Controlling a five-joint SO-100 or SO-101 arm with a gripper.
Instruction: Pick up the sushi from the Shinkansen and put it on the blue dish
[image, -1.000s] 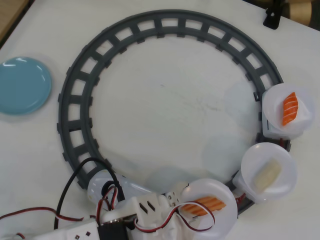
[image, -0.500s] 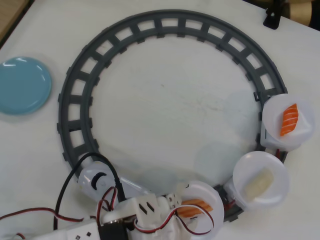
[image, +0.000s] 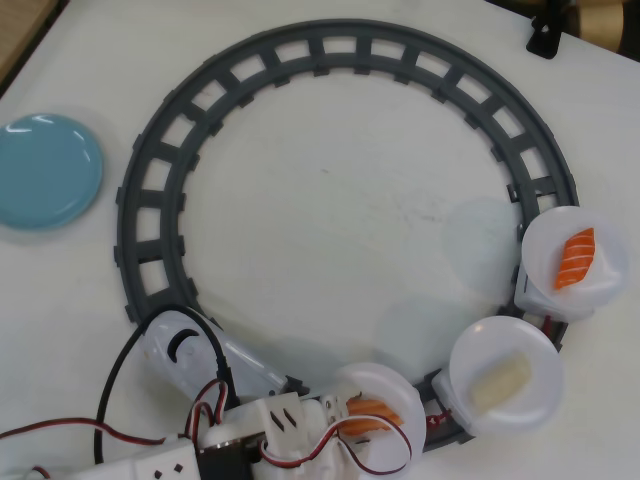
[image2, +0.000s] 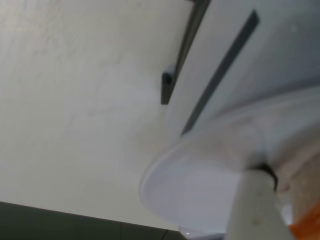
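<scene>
The Shinkansen (image: 190, 352) runs along the bottom of the grey ring track (image: 150, 190) in the overhead view, nose at lower left. Its first car's white plate (image: 385, 385) carries the pale orange sushi (image: 372, 410). My gripper (image: 340, 422) hovers over that plate's left side, covering the sushi's left end; its jaws are too hidden to judge. In the wrist view one white finger (image2: 255, 210) stands close over the plate rim (image2: 165, 170), with a sliver of orange sushi (image2: 311, 226) at the right edge. The blue dish (image: 45, 170) lies at far left, outside the track.
Two further cars follow on the right: a plate (image: 530, 345) with a cream-white piece (image: 500, 378) and a plate (image: 575, 225) with a red-orange striped piece (image: 575, 258). My arm body and its cables (image: 130, 440) fill the bottom left. A black clamp (image: 545, 30) sits top right.
The train has rolled clockwise along the track; its nose moved left and up, and the sushi plate slid left under my gripper. The arm has stayed nearly still.
</scene>
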